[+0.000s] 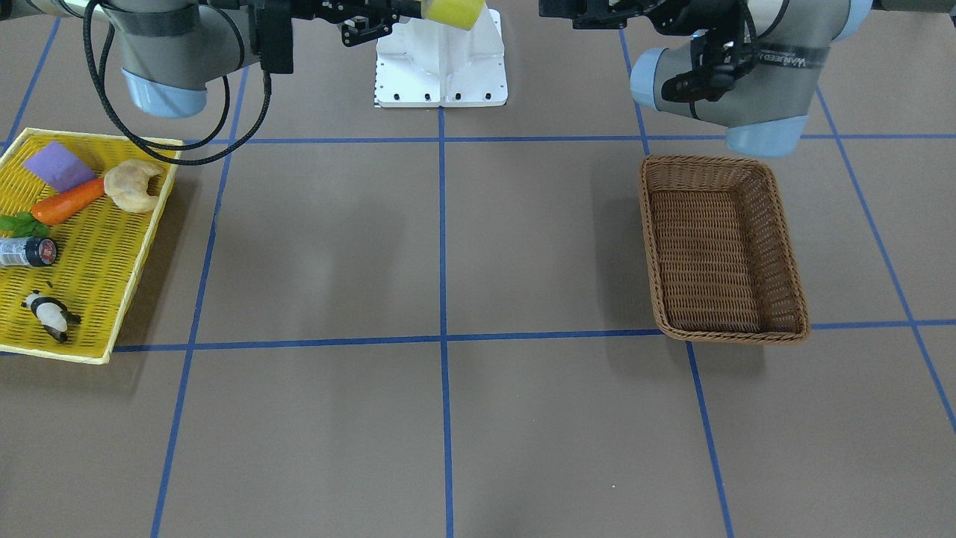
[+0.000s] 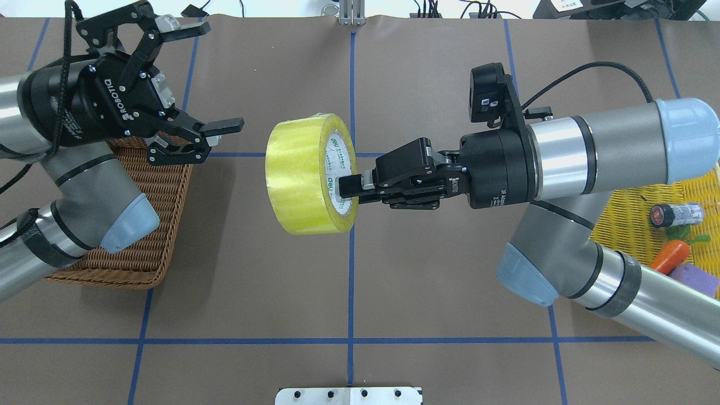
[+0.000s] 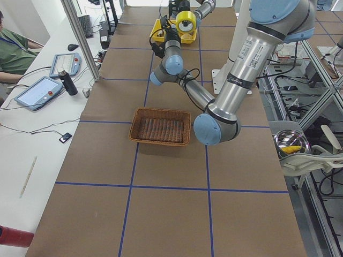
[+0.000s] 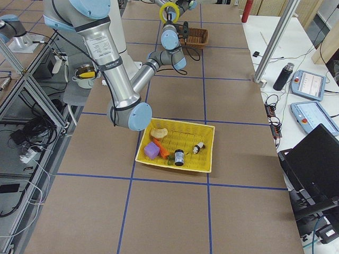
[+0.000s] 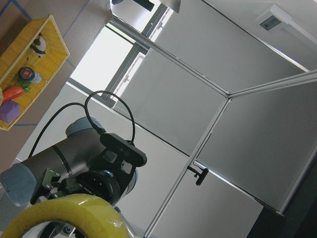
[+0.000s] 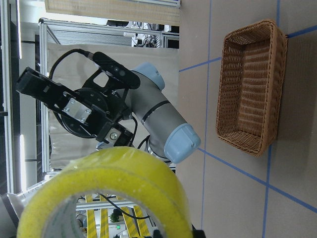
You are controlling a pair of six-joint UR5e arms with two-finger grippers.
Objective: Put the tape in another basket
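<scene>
Closest to the right wrist camera, the tape [image 6: 114,183], its yellow band filling the bottom of the view. Beyond it, the basket [image 6: 250,84] flat on the tabletop [image 6: 237,208], woven floor fully in sight, well apart from the roll.

From overhead: roll held on edge in the air, off the tabletop, to the right of the basket in that view and well clear of it. Right gripper [image 2: 346,190] clamped on the roll's wall, one of the fingers [image 2: 351,185] inside the pale core. Left gripper [image 2: 225,73] above the basket's far end, fingers spread wide and holding nothing, aimed toward the roll but apart from it.

From the front-facing camera: basket below the left arm's elbow, tape cut off by the top edge, well apart from the basket. At the opposite end of the tabletop from the basket, a yellow mesh tray [image 1: 104,284] carrying a purple block [image 1: 60,166], a carrot [image 1: 69,202], a bread piece [image 1: 133,185], a green leaf [image 1: 22,223], a small bottle [image 1: 26,252] and a panda figure [image 1: 51,315].

From the left wrist camera: only the roll's yellow rim at the bottom edge, the right arm just behind it, the tray in the upper left corner.

From both side cameras: roll seen as a small yellow ring, raised in the air and apart from the basket.
</scene>
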